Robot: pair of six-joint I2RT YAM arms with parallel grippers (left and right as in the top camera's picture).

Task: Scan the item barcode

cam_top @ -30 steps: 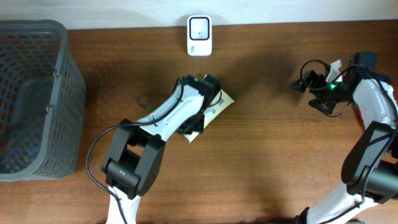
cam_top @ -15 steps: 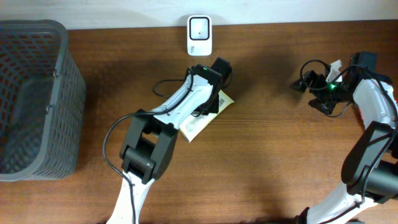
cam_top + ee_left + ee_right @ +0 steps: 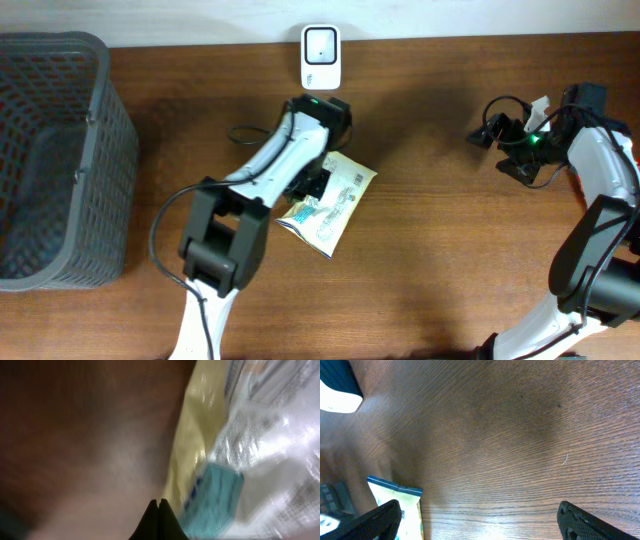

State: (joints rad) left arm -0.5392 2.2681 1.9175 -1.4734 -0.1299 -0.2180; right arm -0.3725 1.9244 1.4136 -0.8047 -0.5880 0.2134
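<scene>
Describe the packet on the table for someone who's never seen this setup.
On the wooden table, go right from the grey mesh basket to the centre, just in front of the white scanner. The packet is there, held tilted in my left gripper: the only crinkly, pale yellow wrapper with teal print.

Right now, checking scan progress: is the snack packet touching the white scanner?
Apart. The overhead view shows bare table between the packet and the scanner.
</scene>
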